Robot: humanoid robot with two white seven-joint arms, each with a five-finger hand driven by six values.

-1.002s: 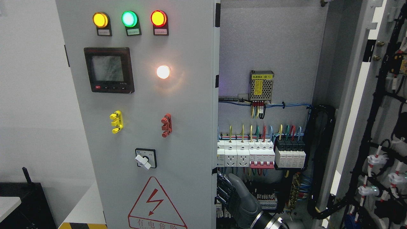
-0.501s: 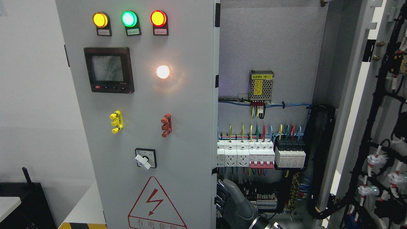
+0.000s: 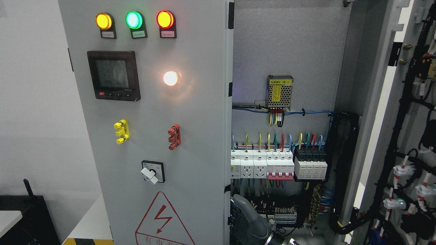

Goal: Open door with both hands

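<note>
The grey left door (image 3: 194, 112) of the electrical cabinet carries four lamps, a meter and a rotary switch, and stands slightly ajar. Its free right edge (image 3: 227, 136) runs down the middle of the picture. My right hand (image 3: 234, 217) rises from the bottom edge just right of the middle, its grey back showing. Its dark fingers (image 3: 233, 215) curl against the door's free edge low down, partly hidden behind it. The right door (image 3: 408, 129) is swung wide open at the far right, its wired inner side facing me. My left arm is out of view.
Inside the cabinet are a row of breakers and sockets (image 3: 272, 166), a mesh power supply (image 3: 280, 91) and cable bundles (image 3: 344, 170). A black box (image 3: 24, 217) stands at the lower left beside a white wall. Hazard striping (image 3: 87, 241) marks the floor.
The left door's panel has shifted a little to the left. My right hand has moved left along the door's edge, with less of it showing now.
</note>
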